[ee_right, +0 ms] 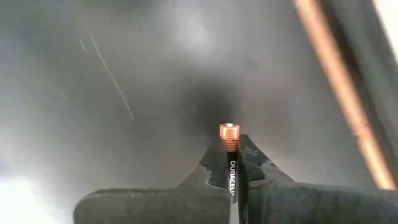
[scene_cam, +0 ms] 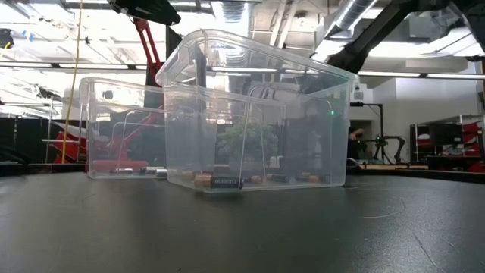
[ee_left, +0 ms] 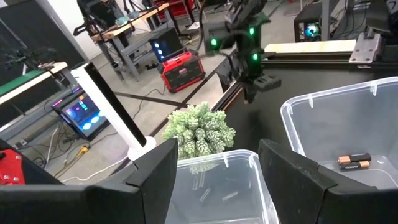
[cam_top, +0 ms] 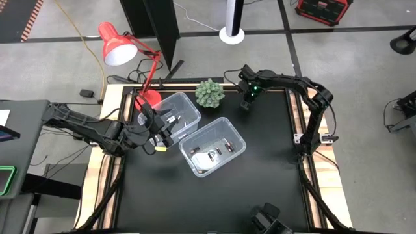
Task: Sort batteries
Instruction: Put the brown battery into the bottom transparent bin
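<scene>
Two clear plastic bins stand side by side on the black table: the left bin (cam_top: pixel 177 112) and the right bin (cam_top: pixel 213 146). Whitish batteries (ee_left: pixel 214 196) lie on the left bin's floor, and dark batteries with copper ends (ee_left: pixel 354 162) lie on the right bin's floor. My left gripper (cam_top: pixel 166 133) hangs open over the left bin's near-left rim, with nothing between its fingers (ee_left: pixel 155 171). My right gripper (cam_top: pixel 248 101) points down near the table's far edge, right of the plant, shut on a dark battery (ee_right: pixel 231 171). My right gripper pinches the battery's dark body (ee_right: pixel 231 177) between its two fingers (ee_right: pixel 214 165), coming from above and pointing down. The battery lies along the fingers. Its copper end (ee_right: pixel 229 132) sticks out past the fingertips toward the table top.
A small green plant (cam_top: pixel 210 93) stands at the far edge between the bins and my right gripper. A red desk lamp (cam_top: pixel 117 44) stands at the far left corner. The table's near half (cam_top: pixel 214 201) is bare black surface. Wooden rails (cam_top: pixel 305 162) run along its sides.
</scene>
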Robot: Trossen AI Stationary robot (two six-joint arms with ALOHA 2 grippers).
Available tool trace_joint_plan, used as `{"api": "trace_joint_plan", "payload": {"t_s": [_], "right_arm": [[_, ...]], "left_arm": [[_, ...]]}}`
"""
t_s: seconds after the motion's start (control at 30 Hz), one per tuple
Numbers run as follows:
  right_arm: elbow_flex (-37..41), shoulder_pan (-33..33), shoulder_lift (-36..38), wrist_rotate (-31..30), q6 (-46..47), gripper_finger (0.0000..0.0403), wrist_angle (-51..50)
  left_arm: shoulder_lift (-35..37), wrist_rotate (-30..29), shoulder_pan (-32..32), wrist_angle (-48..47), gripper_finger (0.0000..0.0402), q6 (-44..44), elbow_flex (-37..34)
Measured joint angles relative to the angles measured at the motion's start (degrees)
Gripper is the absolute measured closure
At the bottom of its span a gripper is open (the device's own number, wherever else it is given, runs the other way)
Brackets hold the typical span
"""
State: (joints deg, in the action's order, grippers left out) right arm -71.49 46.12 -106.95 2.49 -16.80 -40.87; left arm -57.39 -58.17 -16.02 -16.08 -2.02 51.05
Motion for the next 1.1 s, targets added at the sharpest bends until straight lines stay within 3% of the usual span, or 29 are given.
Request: {"api": "trace_joint_plan", "payload": {"t_s": [0.23,0.47,0.73,0.93,1.1], "right_arm": [[-0.11,-2.04,6.46,-0.47,0.48,0.0402,-2.44],[-0.24,-8.51,16.80,-0.97,2.07,0.0402,-2.58],[-0.39,-25.85,25.80,-0.95,4.94,0.0402,0.05],[-0.41,-41.11,25.29,-0.89,6.74,0.0400,2.34],[-0.43,-48.89,23.68,-0.93,6.93,0.0372,6.10]], "left_arm": [[0.00,0.00,0.01,-0.20,0.0182,-0.05,0.00],[0.00,0.00,0.01,-1.18,0.0182,-0.83,0.00],[0.00,0.42,0.00,-2.54,0.0182,-2.30,0.00],[0.00,0.94,0.01,-4.61,0.0182,-4.89,0.00],[0.00,0.92,0.29,-6.16,0.0182,-6.88,0.02]]}}
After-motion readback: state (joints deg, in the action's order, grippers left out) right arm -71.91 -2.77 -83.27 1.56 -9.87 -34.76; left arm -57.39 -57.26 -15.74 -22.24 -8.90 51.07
